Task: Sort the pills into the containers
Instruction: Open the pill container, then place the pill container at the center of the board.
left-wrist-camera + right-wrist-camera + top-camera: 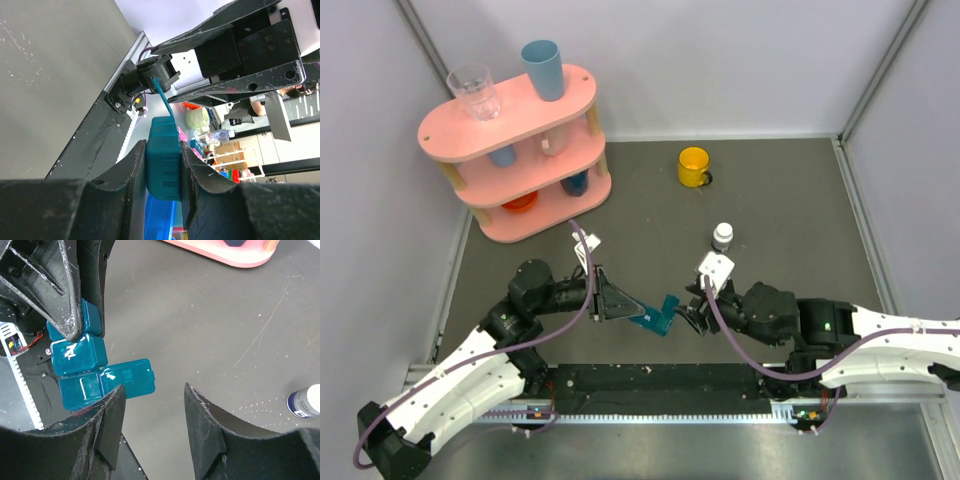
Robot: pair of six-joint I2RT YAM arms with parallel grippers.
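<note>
As things stand, the biggest item is the table (770, 200): a flat dark-grey matte mat with fine pale scratches.

Far left is a pink shelf (520, 115) with three oblong rounded tiers on pale posts and a smooth painted look. There are cups on the lower tiers, too hidden to name.

The left arm (470, 370) and right arm (880, 335) have white shells and black joints. They reach in from the near edge towards each other.

- **On the shelf top:** a blue plastic tumbler (542, 68), tapered, mouth up, and a clear faceted glass (474, 92) to its left.
- **Far centre of the mat:** a yellow mug (693, 166), glossy, with its handle to the right.

The left gripper (635, 315) has black, scuffed wedge fingers. Its jaws are clamped tight on the pill box (164, 160), one pad on each long side.

The right gripper (695, 318) has jaws roughly half spread with nothing between them. It sits just right of the box. Its left finger overlaps the open lid in the wrist view, and I can't tell if they touch.

The pill box is at near centre between the two grippers. It is dark-teal, glossy, translucent plastic, a short strip of square compartments with rounded corners and white printed marks on the lids (80, 355). One end lid (127, 377) is flipped open, lying out flat.

A small bottle (722, 237) stands upright just beyond the right gripper. It is cylindrical with a white cap and a dark band.
</note>
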